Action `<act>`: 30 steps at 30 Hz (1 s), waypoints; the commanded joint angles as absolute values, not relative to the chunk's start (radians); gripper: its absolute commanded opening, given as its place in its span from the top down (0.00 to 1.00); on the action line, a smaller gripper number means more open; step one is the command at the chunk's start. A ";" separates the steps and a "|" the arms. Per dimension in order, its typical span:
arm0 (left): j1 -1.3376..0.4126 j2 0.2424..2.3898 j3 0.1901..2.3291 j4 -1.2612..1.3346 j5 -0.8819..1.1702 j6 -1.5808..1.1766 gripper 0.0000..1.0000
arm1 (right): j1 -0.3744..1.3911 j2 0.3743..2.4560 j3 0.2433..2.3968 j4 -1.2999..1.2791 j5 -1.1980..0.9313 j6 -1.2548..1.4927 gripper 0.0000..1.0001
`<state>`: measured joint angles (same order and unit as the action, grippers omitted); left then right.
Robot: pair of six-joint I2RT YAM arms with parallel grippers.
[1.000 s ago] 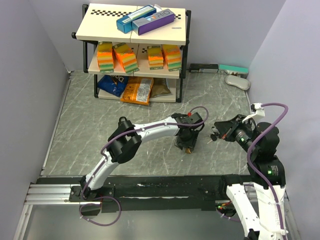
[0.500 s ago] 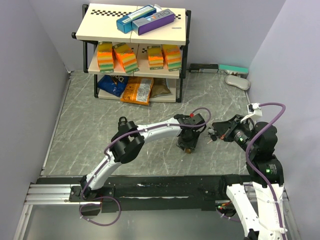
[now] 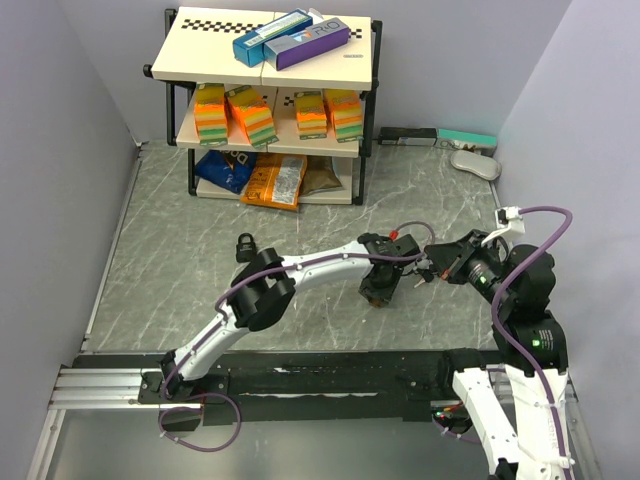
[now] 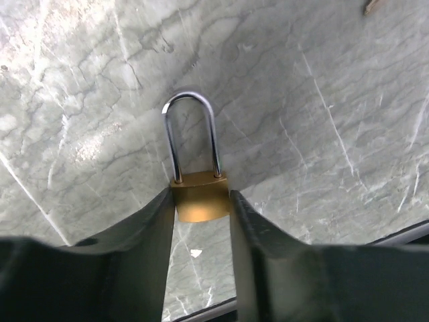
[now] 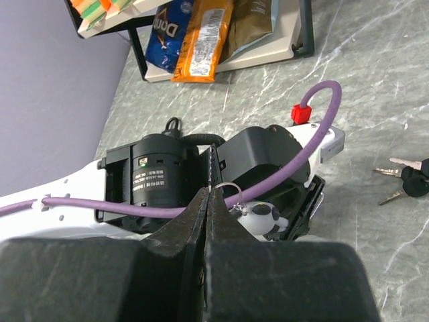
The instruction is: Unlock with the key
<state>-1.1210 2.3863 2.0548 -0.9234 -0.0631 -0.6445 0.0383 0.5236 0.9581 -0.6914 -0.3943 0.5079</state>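
Looking at padlock (image 4: 201, 204) lying flat on the marble table (image 4: 322, 100), roughly mid-table in the top view, well apart from the shelf (image 3: 265, 60) at the back. Pinching its brass body with the left gripper (image 4: 202, 194): narrow, one finger (image 4: 144, 255) pressed against each side, no gap to see on either flank. Pointing the steel shackle (image 4: 189, 94) toward the wrist camera, both legs seated in the body, so locked as far as can be told. Can't see the keyhole end: hidden between the fingers, on the side away from the camera. Reaching in from the right with the right gripper (image 5: 206, 194), fully closed, fingers pressed together on a thin key (image 5: 210, 164) seen edge-on, blade sticking out past the tips. Hanging off that key: a wire ring (image 5: 229, 190) and a small white-and-black fob (image 5: 260, 215), dangling just beside the tips. Aiming the key at the left wrist housing (image 5: 161, 178), close to it; touching or not, can't tell. Not in the lock from anything visible. Also spotting a loose bunch of keys (image 5: 405, 176) on the table, far right in the right wrist view, apart from both grippers. In the top view, sitting nearly tip to tip, right gripper just beside the left one over the padlock.
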 commanded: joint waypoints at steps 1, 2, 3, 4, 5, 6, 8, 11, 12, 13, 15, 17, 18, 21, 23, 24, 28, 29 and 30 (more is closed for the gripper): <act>-1.132 2.465 2.002 -0.992 -0.121 -0.600 0.75 | 0.034 0.505 0.951 -0.653 -0.400 0.525 1.00; -1.131 2.468 1.997 -0.999 -0.129 -0.600 0.80 | 0.034 0.506 0.947 -0.650 -0.405 0.525 1.00; -1.129 2.468 1.996 -1.003 -0.143 -0.598 0.84 | 0.034 0.506 0.945 -0.649 -0.410 0.523 1.00; -1.127 2.465 1.984 -1.005 -0.146 -0.603 0.94 | 0.035 0.506 0.942 -0.644 -0.414 0.519 1.00; -1.112 2.450 1.971 -1.000 -0.146 -0.609 0.99 | 0.034 0.506 0.931 -0.638 -0.425 0.514 1.00; -1.102 2.435 1.954 -0.983 -0.121 -0.632 0.99 | 0.035 0.505 0.922 -0.635 -0.431 0.509 1.00; -1.053 2.363 1.878 -0.915 -0.077 -0.664 0.99 | 0.035 0.503 0.888 -0.620 -0.460 0.496 1.00; -0.994 2.242 1.766 -0.794 -0.008 -0.765 0.99 | 0.035 0.500 0.823 -0.594 -0.497 0.474 1.00; -0.980 2.211 1.740 -0.764 0.009 -0.788 0.99 | 0.037 0.503 0.806 -0.586 -0.524 0.466 1.00; -0.954 2.183 1.691 -0.731 0.043 -0.811 0.99 | 0.038 0.506 0.773 -0.578 -0.535 0.466 1.00; -0.934 2.113 1.633 -0.660 0.060 -0.876 0.99 | 0.038 0.515 0.743 -0.551 -0.561 0.475 1.00; -0.907 2.059 1.596 -0.599 0.069 -0.934 0.99 | 0.051 0.523 0.690 -0.507 -0.577 0.482 1.00; -0.899 2.043 1.560 -0.579 0.075 -0.954 0.99 | 0.057 0.538 0.674 -0.491 -0.595 0.489 1.00; -0.868 1.999 1.502 -0.508 0.092 -1.029 0.99 | 0.103 0.604 0.621 -0.448 -0.623 0.506 1.00; -0.861 1.982 1.490 -0.489 0.087 -1.061 0.99 | 0.167 0.662 0.600 -0.411 -0.621 0.512 1.00; -0.859 1.979 1.480 -0.470 0.090 -1.071 0.99 | 0.201 0.682 0.597 -0.400 -0.612 0.515 1.00; -0.856 1.954 1.456 -0.419 0.104 -1.117 0.99 | 0.307 0.805 0.588 -0.304 -0.632 0.534 1.00; -0.856 1.951 1.451 -0.411 0.106 -1.127 0.99 | 0.313 0.857 0.581 -0.282 -0.646 0.540 1.00; -0.857 1.948 1.444 -0.405 0.106 -1.132 0.99 | 0.316 0.883 0.578 -0.237 -0.664 0.549 1.00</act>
